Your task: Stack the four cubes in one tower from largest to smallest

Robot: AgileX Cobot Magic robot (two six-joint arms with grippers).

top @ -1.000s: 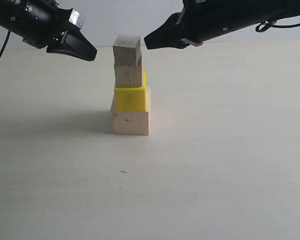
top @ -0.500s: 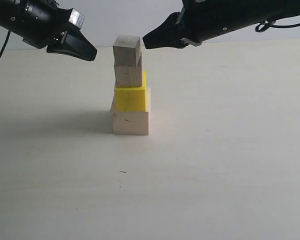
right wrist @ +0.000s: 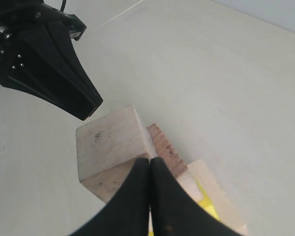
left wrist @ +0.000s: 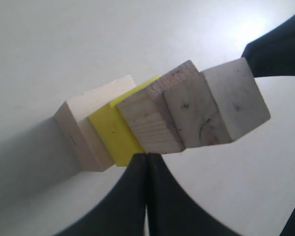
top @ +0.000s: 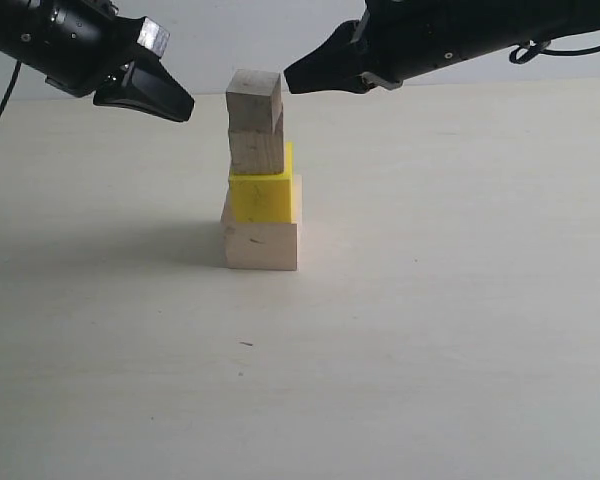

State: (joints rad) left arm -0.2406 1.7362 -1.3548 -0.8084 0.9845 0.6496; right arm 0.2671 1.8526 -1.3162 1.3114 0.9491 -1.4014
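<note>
All 4 cubes stand in 1 column near the middle of the pale tabletop (top: pixel 460 330). The large pale bare-wood cube (top: pixel 261 246) is at the bottom, and the bright yellow cube (top: pixel 262 197) rests on it. Above the yellow one sits the medium-sized bare-wood cube (top: pixel 256 152), and the small pale wooden cube (top: pixel 253 102) is on top. The 2 upper cubes sit toward the left edge of the yellow cube, and the top one is turned slightly against the one beneath. The black left gripper (top: pixel 185 108) hangs to the left of the top cube, clearly apart from it. Its fingers are pressed together with nothing between them. The black right gripper (top: pixel 290 82) is likewise clenched and empty. Its tip is just beside the top cube's upper right corner, and whether it touches there cannot be told.
</note>
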